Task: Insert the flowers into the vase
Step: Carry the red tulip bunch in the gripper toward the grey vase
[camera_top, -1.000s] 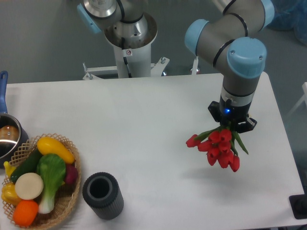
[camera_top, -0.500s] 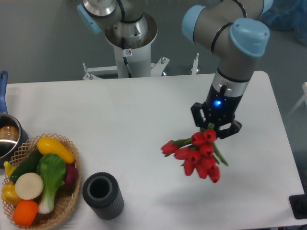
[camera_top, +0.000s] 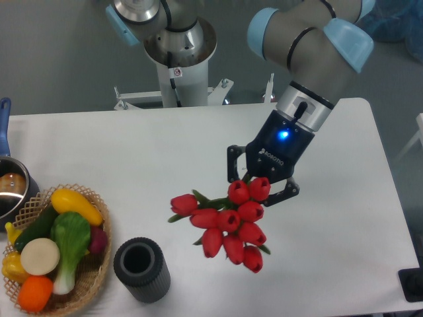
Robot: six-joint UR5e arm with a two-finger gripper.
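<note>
Presently, item one: the flowers point(camera_top: 228, 221), a bunch of glossy red artificial tulips with green stems and leaves, held clear above the white tabletop point(camera_top: 165, 152), up and to the right of the vase. Blooms hang downward and toward the camera, one splaying out to the left; the stems run up into the pincer point(camera_top: 262, 178), so the bunch's long axis slopes from the pincer down toward the lower left. Item two: the pincer, black, two-fingered, on the grey and pale-blue arm, closed about the stem ends, with its grip point hidden behind the top blooms. Item three: the vase point(camera_top: 141, 269), a short dark grey cylinder with ribbed outer wall and round hollow mouth, standing upright near the front edge of the tabletop, mouth open and empty. Governing relation: the vase lies down and to the left of the pincer, well apart, with bare tabletop between; the stem ends point away from the mouth, so by my judgement the bunch needs turning as well as carrying. Item four: woven wicker basket point(camera_top: 92, 281) of toy vegetables, just left of the vase.
</note>
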